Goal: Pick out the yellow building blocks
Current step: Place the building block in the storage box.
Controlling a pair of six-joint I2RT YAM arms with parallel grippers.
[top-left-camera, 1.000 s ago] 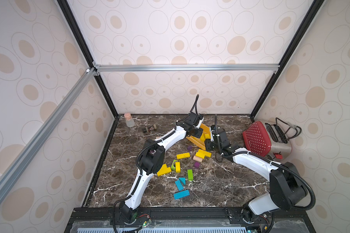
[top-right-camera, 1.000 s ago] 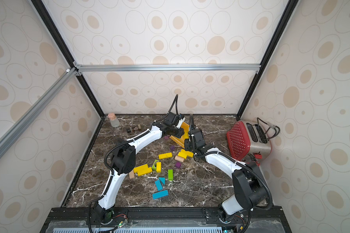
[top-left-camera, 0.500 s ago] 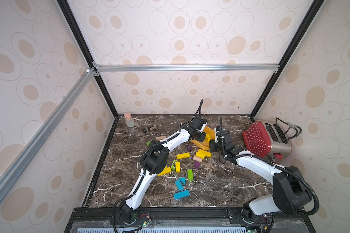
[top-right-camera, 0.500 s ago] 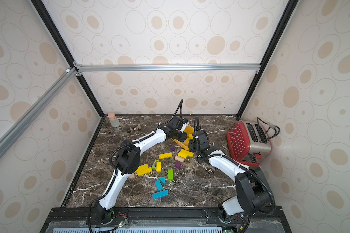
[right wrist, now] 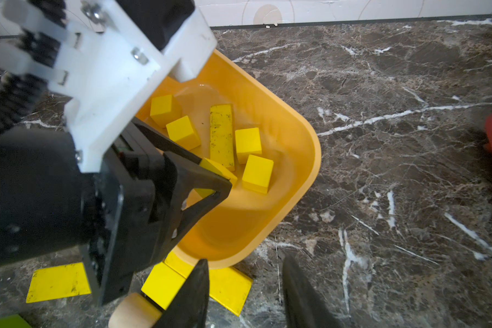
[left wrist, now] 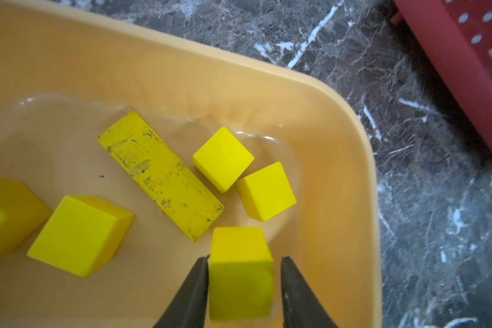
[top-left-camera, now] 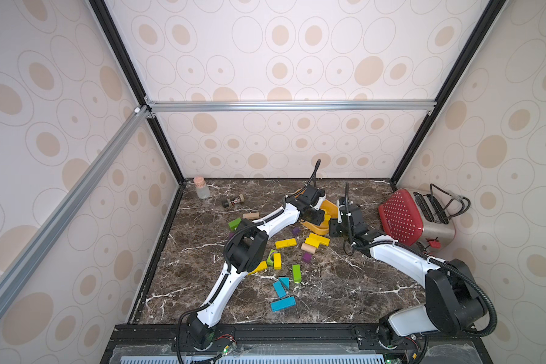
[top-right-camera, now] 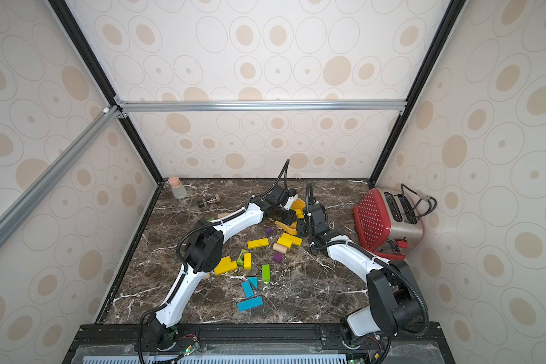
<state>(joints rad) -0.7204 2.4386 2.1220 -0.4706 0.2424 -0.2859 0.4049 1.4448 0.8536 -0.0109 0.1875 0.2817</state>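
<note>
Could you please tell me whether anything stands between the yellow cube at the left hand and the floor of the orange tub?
Nothing visible does. The cube sits between the fingers of the left hand above bare tub floor; the other yellow blocks lie beside that spot, not under it.

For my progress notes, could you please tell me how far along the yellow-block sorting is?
Done: five yellow blocks lie in the orange tub. In hand: one more cube sits between the fingers of the left gripper over the tub, a gap on one side. Left: several yellow pieces on the marble table; the right gripper is empty.
</note>
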